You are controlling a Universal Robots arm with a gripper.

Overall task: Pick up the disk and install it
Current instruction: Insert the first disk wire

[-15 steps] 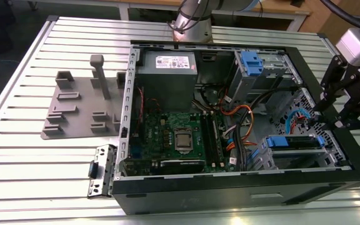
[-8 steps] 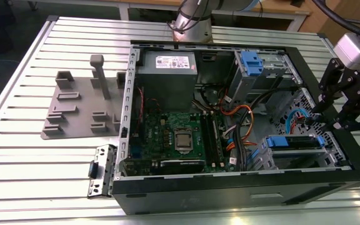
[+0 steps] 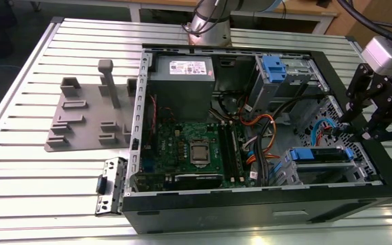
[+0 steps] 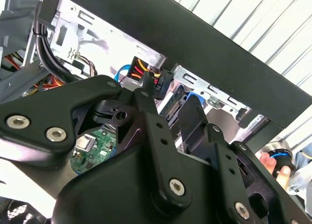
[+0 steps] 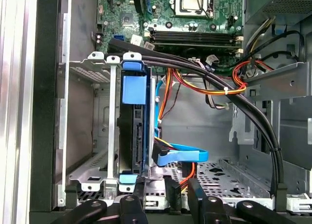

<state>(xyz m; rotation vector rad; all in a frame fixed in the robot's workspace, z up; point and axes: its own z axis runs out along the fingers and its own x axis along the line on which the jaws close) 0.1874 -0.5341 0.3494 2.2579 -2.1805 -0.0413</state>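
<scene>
In its metal cage (image 5: 92, 136), the disk (image 5: 134, 131) sits beside the tool (image 5: 178, 194)

Open computer case (image 3: 264, 209) beside grey fixture tray (image 3: 87, 120)

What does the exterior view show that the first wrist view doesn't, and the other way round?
Exterior view: a grey tray with pegs lying beside the computer case, at the exterior view's left, the arm's base behind the case, and the claw hanging over the case's end at the exterior view's right.
First wrist view: the blue cable's plug at the edge of the disk, and an empty slot in the metal cage.
Shared: the green board, the disk sitting in that cage, and the orange wires.
</scene>
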